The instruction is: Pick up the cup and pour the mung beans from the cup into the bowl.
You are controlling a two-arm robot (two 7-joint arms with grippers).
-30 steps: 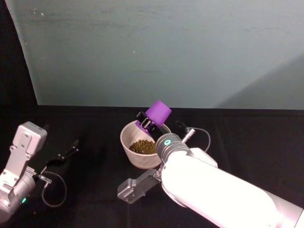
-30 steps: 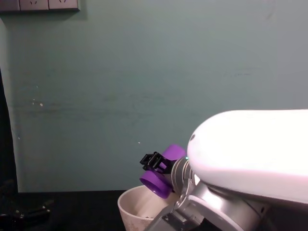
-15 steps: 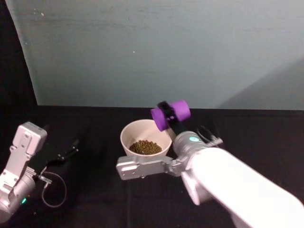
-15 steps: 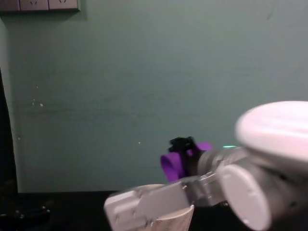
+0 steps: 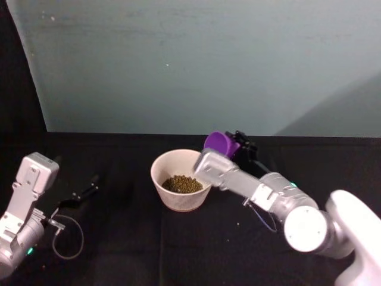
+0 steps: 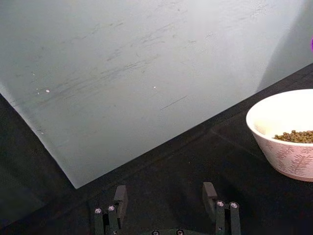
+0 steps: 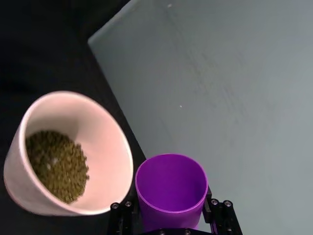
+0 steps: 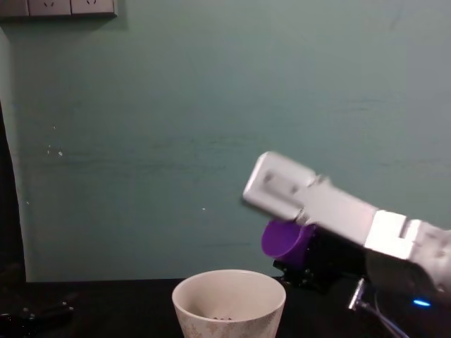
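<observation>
My right gripper [image 5: 236,145] is shut on the purple cup [image 5: 218,142], holding it tilted just behind and to the right of the bowl [image 5: 156,174]. The right wrist view looks into the cup [image 7: 170,186], which shows no beans inside, with a black finger on each side of it. The cream-white bowl [image 7: 113,142] stands upright on the black table, with the mung beans [image 5: 181,183] heaped in its bottom [image 7: 55,164]. In the chest view the cup [image 8: 284,241] hangs above the bowl's [image 8: 229,308] right rim. My left gripper [image 6: 165,198] is open, parked at the table's left, apart from everything.
A pale green wall panel [image 5: 196,65] closes off the back of the table just behind the cup. My left arm [image 5: 27,199] and its loose cable [image 5: 66,238] lie at the left. Black tabletop [image 5: 119,250] spreads in front of the bowl.
The cup, upended over the bowl a second ago, has swung right and back off the bowl. The right arm has stretched out low to the right. The left arm has not moved.
</observation>
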